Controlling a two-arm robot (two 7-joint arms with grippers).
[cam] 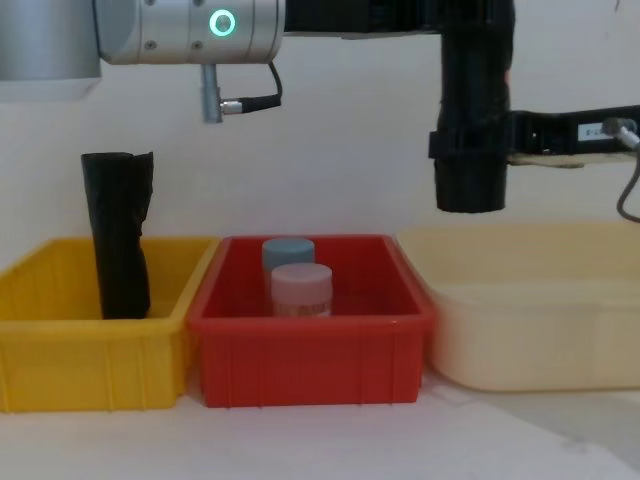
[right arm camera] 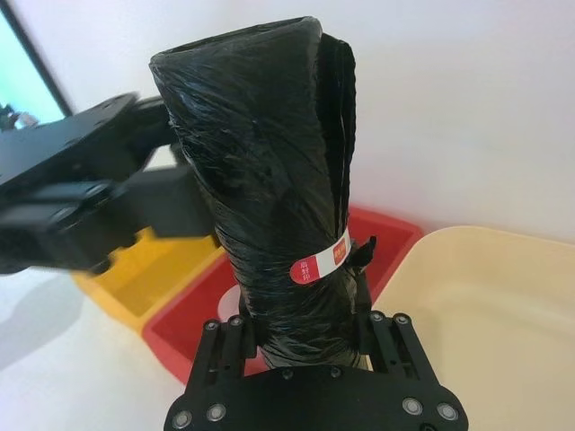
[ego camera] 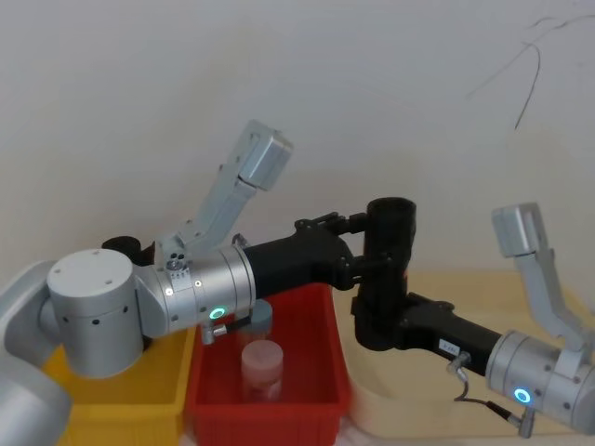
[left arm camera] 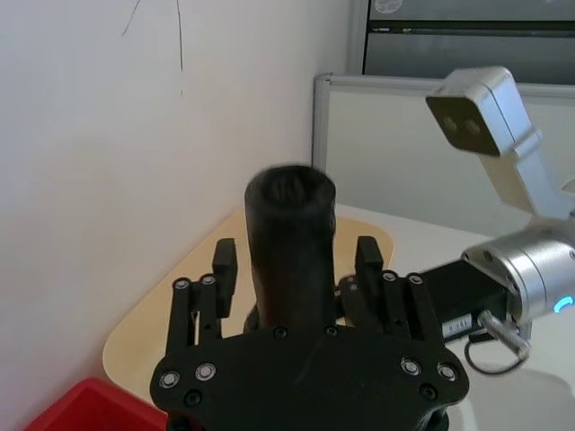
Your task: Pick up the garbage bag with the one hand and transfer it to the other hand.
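Note:
The garbage bag point(ego camera: 390, 232), a tall black roll with a red mark point(right arm camera: 324, 259) near its lower end, stands upright in the air above the seam between the red bin and the cream tub. My right gripper point(ego camera: 370, 321) is shut on its lower end, the fingers point(right arm camera: 235, 330) pressed against both sides. My left gripper point(left arm camera: 295, 259) reaches in from the left at the bag's upper half. It is open, with its fingertips point(left arm camera: 225, 260) flanking the roll and a small gap on each side.
A yellow bin point(cam: 60, 370) on the left holds another black roll point(cam: 117, 235) with a loose flap. The red bin point(cam: 310, 360) holds two jars, one blue-lidded point(cam: 288, 250) and one pink point(cam: 302, 285). A cream tub point(cam: 530, 350) sits below the right arm. A wall stands close behind.

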